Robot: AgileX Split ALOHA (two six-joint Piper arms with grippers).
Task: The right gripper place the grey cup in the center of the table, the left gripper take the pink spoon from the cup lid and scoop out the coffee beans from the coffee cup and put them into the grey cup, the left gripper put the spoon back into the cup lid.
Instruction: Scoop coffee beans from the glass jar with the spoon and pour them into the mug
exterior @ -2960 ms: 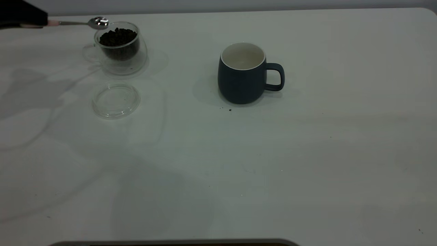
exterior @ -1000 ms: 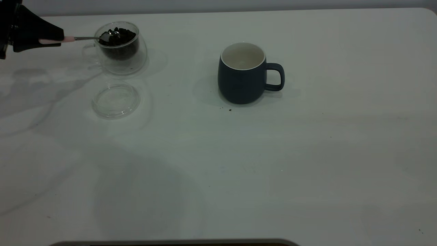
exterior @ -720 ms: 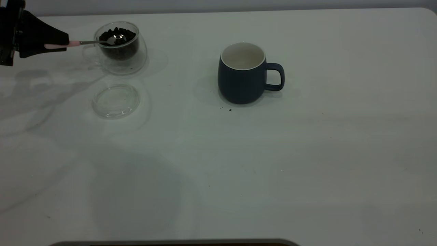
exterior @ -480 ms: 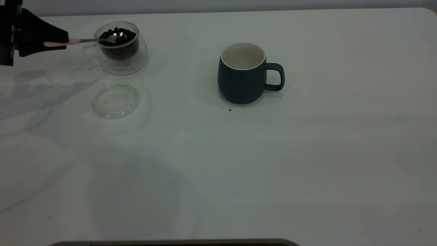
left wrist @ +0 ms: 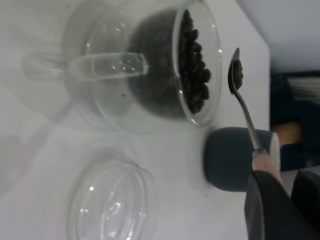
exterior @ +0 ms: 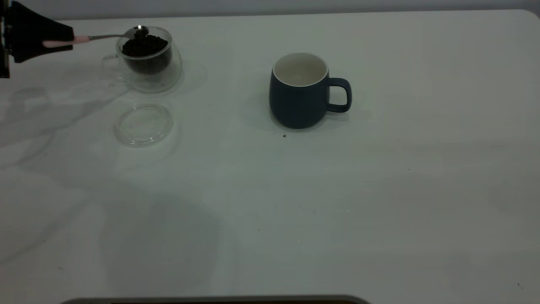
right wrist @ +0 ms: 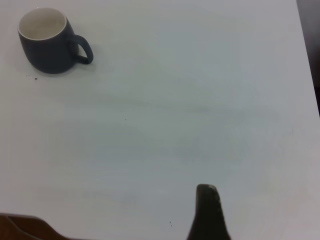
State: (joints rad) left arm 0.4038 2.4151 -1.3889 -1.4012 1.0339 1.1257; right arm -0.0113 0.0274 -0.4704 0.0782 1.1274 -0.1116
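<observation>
My left gripper (exterior: 59,42) is at the table's far left, shut on the pale pink handle of the pink spoon (exterior: 109,36). The spoon lies about level, and its metal bowl (left wrist: 235,75) holds a few coffee beans just above the rim of the coffee cup (exterior: 148,59). That clear glass cup is heaped with coffee beans (left wrist: 196,70). The cup lid (exterior: 143,125) lies bare on the table in front of the coffee cup. The grey cup (exterior: 300,90) stands upright near the middle, its cream inside showing nothing, its handle to the right. My right gripper (right wrist: 207,210) hangs well in front and to the right of the grey cup (right wrist: 47,40).
The white table (exterior: 337,202) stretches wide around the cups. A few dark specks (exterior: 283,136) lie by the grey cup's base. The table's rounded far right corner (exterior: 529,14) and front edge are in view.
The spoon went down into the heap of beans in the coffee cup, then rose with a few beans in its bowl to just above the rim. Nothing else moved.
</observation>
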